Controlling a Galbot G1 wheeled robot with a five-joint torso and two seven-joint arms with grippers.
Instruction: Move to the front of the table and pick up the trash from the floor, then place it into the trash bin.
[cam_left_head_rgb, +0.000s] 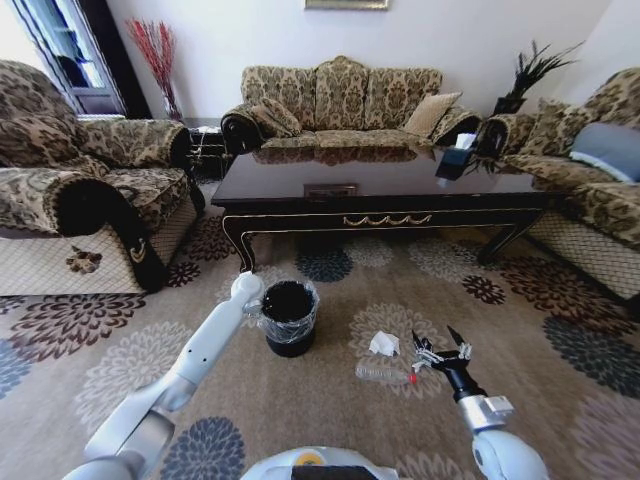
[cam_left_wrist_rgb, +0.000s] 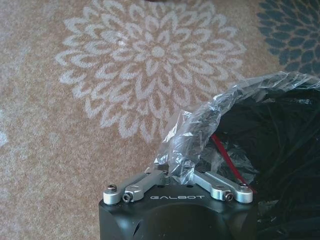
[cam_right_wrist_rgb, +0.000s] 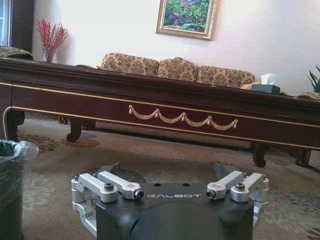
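While the robot stood on the patterned carpet facing the dark coffee table (cam_left_head_rgb: 385, 200), which ran across the upper middle of the head view, the picking step was in hand and nothing had yet been lifted; the right claw (cam_left_head_rgb: 440, 352) hung low at the lower right of centre with its fingers spread wide and empty, just beside the red-capped end of the crushed clear bottle (cam_left_head_rgb: 384, 374) and a little to the right of the crumpled white paper wad (cam_left_head_rgb: 384, 344); both pieces of trash lay on the floor, close together, the wad nearer the table. The black trash bin (cam_left_head_rgb: 290, 317) stood left of them near the frame's centre, its clear liner folded over the rim; the left claw (cam_left_wrist_rgb: 176, 176) sat against that rim at the lower middle of the left wrist view, apparently pinching a fold of the plastic liner (cam_left_wrist_rgb: 200, 125), though I could not tell for certain how its fingers stood. By my judgement the next move called for the left claw to grip the bin's rim and shift the bin slightly left, while the right claw stayed still.
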